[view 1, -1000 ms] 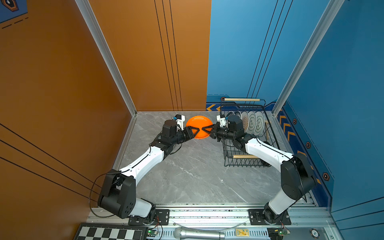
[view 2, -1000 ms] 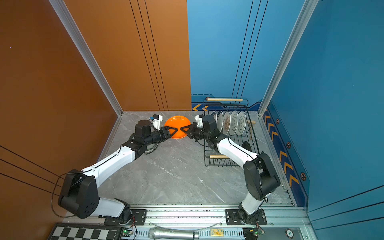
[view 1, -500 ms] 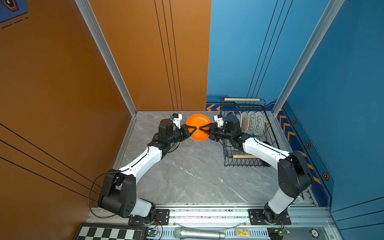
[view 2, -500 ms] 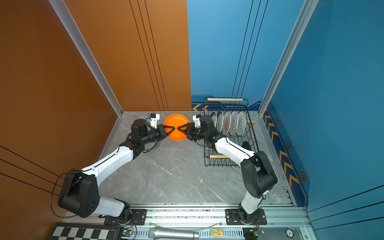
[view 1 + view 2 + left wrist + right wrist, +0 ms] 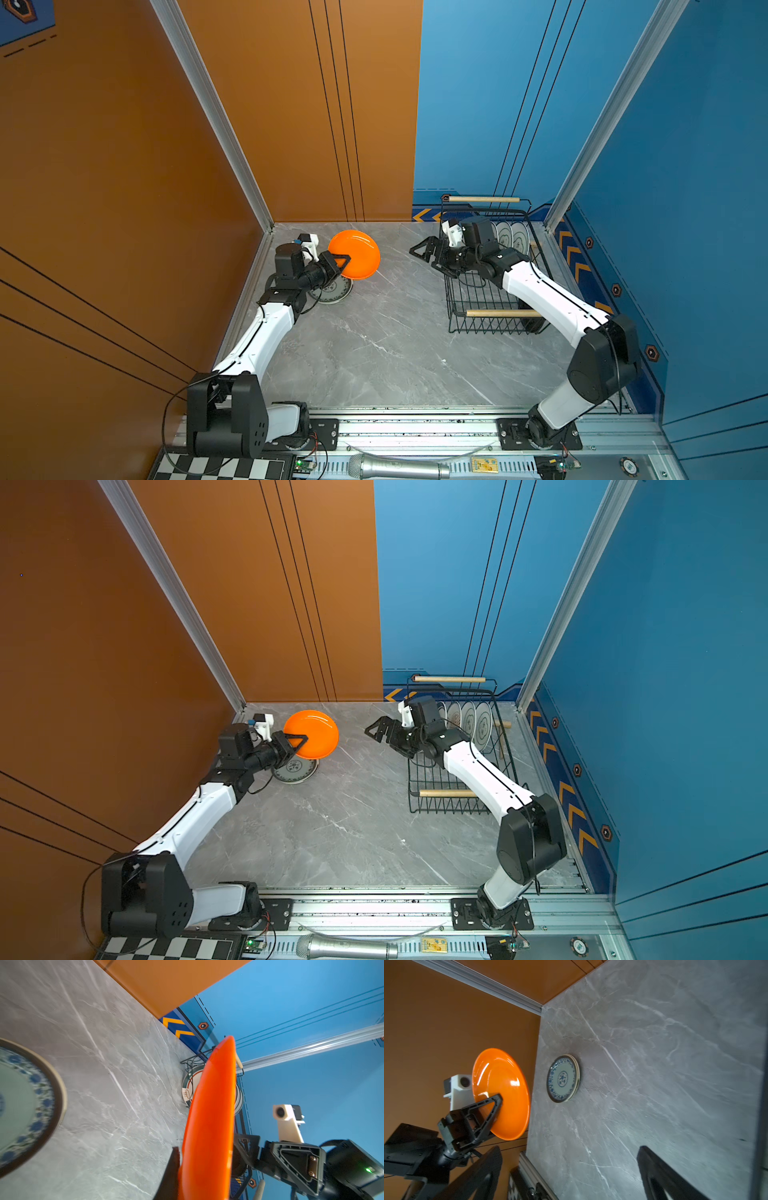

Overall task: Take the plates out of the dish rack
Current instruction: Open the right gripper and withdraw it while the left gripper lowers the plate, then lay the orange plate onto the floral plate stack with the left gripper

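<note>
Orange plate (image 5: 362, 251) near stack (image 5: 335, 293) of maybe 2

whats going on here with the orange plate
The left tool holds the orange plate by its rim, in the air by a blue-patterned plate lying on the table. The right tool is open and empty beside the dish rack, where patterned plates stand on edge.

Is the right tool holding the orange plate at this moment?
No, the right tool stands open and apart from the orange plate, which the left tool alone grips by its rim.
</note>
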Robot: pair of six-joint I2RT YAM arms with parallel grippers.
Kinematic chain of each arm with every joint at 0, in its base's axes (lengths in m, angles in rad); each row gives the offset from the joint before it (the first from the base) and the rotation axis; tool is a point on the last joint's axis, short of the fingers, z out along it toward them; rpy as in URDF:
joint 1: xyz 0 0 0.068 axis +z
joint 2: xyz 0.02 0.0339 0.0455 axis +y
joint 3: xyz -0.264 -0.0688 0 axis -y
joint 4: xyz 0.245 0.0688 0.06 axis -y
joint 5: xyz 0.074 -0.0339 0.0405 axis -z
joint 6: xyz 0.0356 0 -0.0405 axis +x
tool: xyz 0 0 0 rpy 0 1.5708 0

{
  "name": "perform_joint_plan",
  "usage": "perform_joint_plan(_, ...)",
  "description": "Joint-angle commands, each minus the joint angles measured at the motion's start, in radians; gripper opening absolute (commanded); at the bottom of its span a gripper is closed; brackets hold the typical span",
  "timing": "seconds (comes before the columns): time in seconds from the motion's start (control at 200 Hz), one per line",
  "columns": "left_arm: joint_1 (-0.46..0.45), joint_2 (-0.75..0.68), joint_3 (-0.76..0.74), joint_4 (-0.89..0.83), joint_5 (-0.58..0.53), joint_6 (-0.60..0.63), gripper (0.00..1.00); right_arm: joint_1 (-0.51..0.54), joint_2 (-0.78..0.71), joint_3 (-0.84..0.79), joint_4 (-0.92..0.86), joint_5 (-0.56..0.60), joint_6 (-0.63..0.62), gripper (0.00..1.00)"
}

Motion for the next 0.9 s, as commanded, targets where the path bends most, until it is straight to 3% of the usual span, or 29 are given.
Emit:
perform_joint_plan(0.0,0.072,-0.039,-0.025,-0.125,-0.017,0.069,0.0,-0.024,-0.082,0.07,-0.311,0.203,-0.223,1.0)
perform_joint_plan(0.29,0.199,-0.054,-0.019,-0.347,-0.205,0.163,0.0,-0.061,-0.203,0.091,-0.541,0.675,-0.374,1.0)
perform_joint_plan(0.436,0.226,-0.04,-0.016,-0.379,-0.273,0.191,0.0,-0.077,-0.229,0.074,-0.584,0.84,-0.402,1.0)
perform_joint_plan(0.896,0.241,0.081,0.052,-0.432,-0.349,0.217,0.0,-0.137,-0.275,-0.031,-0.584,0.92,-0.416,1.0)
